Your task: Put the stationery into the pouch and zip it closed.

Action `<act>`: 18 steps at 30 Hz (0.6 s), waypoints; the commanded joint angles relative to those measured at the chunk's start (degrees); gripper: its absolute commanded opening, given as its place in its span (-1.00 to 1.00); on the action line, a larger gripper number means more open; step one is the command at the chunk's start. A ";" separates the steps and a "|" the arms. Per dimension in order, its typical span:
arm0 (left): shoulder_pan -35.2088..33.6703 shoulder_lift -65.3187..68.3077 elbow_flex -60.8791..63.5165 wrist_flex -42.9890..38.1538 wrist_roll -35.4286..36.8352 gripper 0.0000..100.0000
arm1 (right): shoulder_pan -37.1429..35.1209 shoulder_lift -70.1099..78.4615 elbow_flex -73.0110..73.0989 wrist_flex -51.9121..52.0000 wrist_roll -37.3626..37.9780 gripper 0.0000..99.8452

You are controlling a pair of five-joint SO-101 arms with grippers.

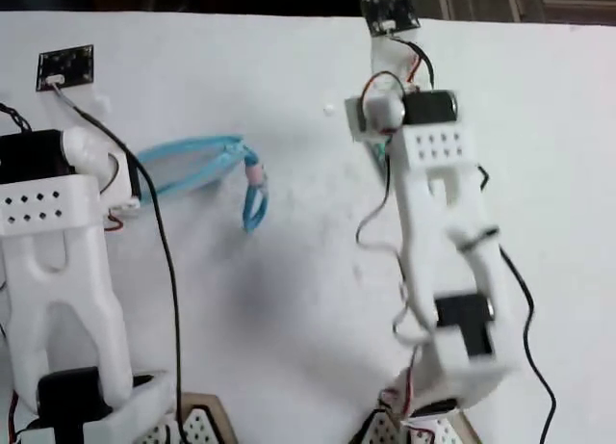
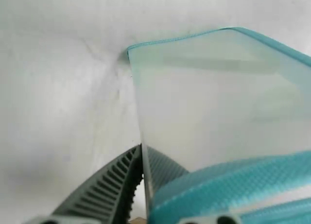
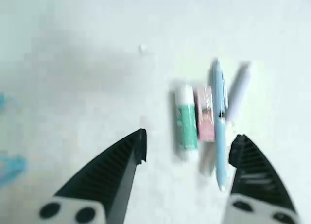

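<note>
High view: you are at the first pick, as I judge it. The pouch (image 1: 192, 167) runs from the left arm's (image 1: 58, 222) tip toward the middle of the worktop (image 1: 289, 309), and I cannot tell whether anything is inside. The right arm (image 1: 438, 203) is stretched to the far side with its wrist bent down.

Left wrist view: your left pincer (image 2: 141, 161) is clamped on the pouch's edge, jaws together with the film between them.

Right wrist view: your right pincer (image 3: 188, 139) gapes wide and empty above the stationery. Glue stick (image 3: 186, 124), eraser (image 3: 204, 118), pen (image 3: 218, 127) and marker (image 3: 239, 88) lie side by side, close-packed. The glue stick sits nearest the gap. Next you will likely need to drop straight down and close on it alone, since the eraser lies just beside it and could get caught.
</note>
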 commanded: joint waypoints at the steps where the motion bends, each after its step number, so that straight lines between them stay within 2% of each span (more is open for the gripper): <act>1: 0.66 1.80 0.09 0.09 -0.09 -0.95 | 2.95 12.18 -10.11 2.07 2.20 -0.45; 9: 0.66 1.89 0.09 0.00 -0.09 -0.95 | 2.51 38.64 -32.70 2.95 2.02 -0.45; 16: 0.57 1.89 0.09 0.00 -0.18 -0.95 | 0.84 55.69 -55.21 10.51 2.20 -0.46; 18: 0.57 1.89 0.00 0.00 -0.18 -0.95 | 0.48 58.95 -59.87 14.20 2.37 -0.54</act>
